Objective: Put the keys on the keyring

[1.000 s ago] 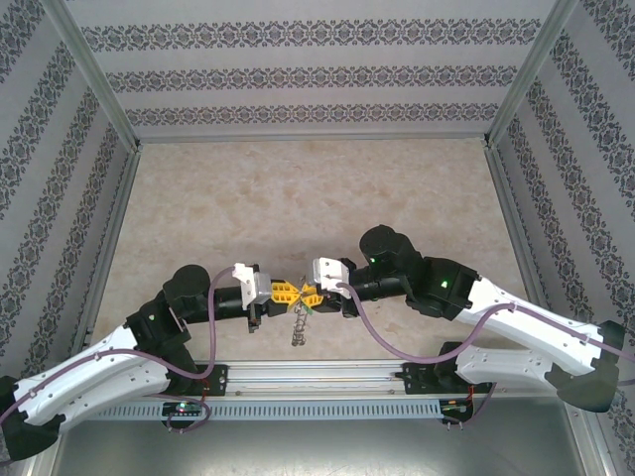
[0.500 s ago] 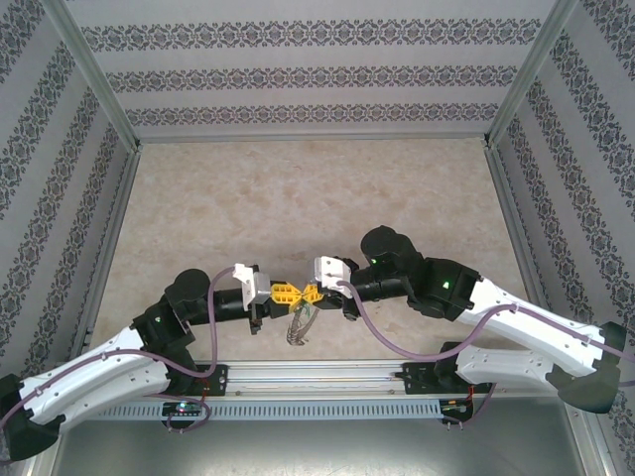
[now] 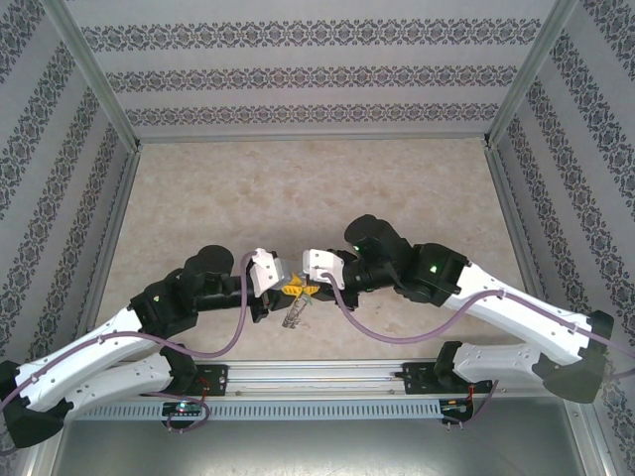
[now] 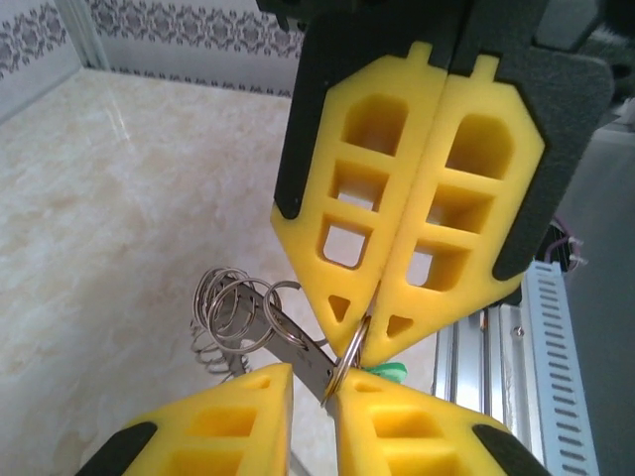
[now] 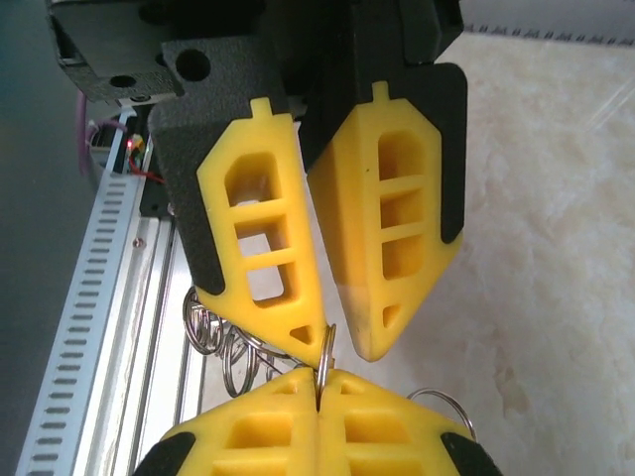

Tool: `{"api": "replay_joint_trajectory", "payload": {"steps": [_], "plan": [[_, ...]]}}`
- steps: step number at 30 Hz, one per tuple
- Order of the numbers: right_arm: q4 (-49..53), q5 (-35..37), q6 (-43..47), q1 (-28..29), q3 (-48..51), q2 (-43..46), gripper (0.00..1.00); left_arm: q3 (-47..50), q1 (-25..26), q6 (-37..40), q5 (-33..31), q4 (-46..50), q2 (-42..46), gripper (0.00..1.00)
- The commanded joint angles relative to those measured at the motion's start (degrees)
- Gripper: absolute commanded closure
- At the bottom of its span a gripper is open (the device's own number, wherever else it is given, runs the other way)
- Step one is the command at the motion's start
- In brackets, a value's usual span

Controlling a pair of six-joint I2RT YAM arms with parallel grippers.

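1. The two arms met fingertip to fingertip above the table (image 3: 298, 188), close to the middle of its near edge, just in from the metal rail (image 3: 317, 377).
2. The right gripper (image 5: 317, 389) was pinched tight on the keyring (image 5: 325, 347). Its yellow fingers pressed together, and the thin rim of the ring stood up out of the seam between them.
3. From the left wrist camera, the right gripper (image 4: 365, 322) came down from above, its tips meeting on the silvery edge of the keyring (image 4: 347, 359).
4. The left gripper (image 4: 316, 382) stood narrowly parted, with a slim gap between its fingers. The dark flat band of the ring hung just beyond the fingertips.
5. From the right wrist camera, the left gripper (image 5: 339, 342) showed the same small gap, with the ring's rim beside one tip.
6. The wire loops (image 4: 233, 312) fanned out from the ring towards the rail side.
7. The key (image 4: 387, 371) showed as a scrap of green just behind the ring, beside the right gripper's tip.
8. In the top view, the left gripper (image 3: 289, 290) and right gripper (image 3: 307, 290) almost touched, and the keyring (image 3: 295, 315) hung just below them.
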State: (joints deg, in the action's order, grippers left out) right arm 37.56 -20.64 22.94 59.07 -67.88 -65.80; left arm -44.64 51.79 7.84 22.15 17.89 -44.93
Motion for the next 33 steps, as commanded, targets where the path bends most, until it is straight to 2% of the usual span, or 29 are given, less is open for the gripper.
{"api": "replay_joint_trajectory", "payload": {"steps": [1, 6, 7, 8, 9, 15, 18, 27, 31, 33], "plan": [[1.0, -1.6, 1.6, 0.3, -3.0, -1.6, 1.00, -2.2, 0.6, 2.0, 0.1, 0.7, -0.7, 0.80], [1.4, -2.6, 1.4, 0.0, -3.2, -2.7, 1.00, -1.5, 0.6, 1.7, 1.6, -1.0, -0.2, 0.81], [1.5, -2.9, 1.4, 0.0, -3.1, -2.8, 1.00, -1.3, 0.6, 1.7, 2.1, -1.3, -0.2, 0.87], [1.5, -3.1, 1.4, 0.0, -3.0, -2.8, 1.00, -1.2, 0.6, 1.7, 2.5, -1.7, 0.0, 0.97], [1.5, -3.1, 1.3, 0.0, -2.9, -2.8, 1.00, -1.0, 0.6, 1.7, 3.1, -2.0, 0.0, 1.00], [-2.5, -5.2, -0.1, -0.5, 0.5, 0.3, 1.00, 3.2, 0.6, -0.2, 6.1, -10.5, 2.9, 1.00], [-6.2, -7.2, -1.7, -0.7, 3.7, 3.4, 0.93, 6.2, 0.6, -2.0, 8.0, -16.7, 5.5, 1.00], [-11.8, -9.6, -5.2, -1.1, 8.7, 7.5, 0.86, 12.4, 0.6, -7.2, 10.9, -31.8, 7.8, 1.00], [-12.5, -9.7, -5.7, -1.1, 9.6, 8.7, 0.79, 14.0, 0.6, -8.4, 10.9, -34.8, 8.6, 1.00], [-12.8, -9.4, -6.0, -1.1, 10.0, 9.3, 0.79, 14.5, 0.6, -8.9, 11.0, -35.7, 9.0, 1.00]]}}
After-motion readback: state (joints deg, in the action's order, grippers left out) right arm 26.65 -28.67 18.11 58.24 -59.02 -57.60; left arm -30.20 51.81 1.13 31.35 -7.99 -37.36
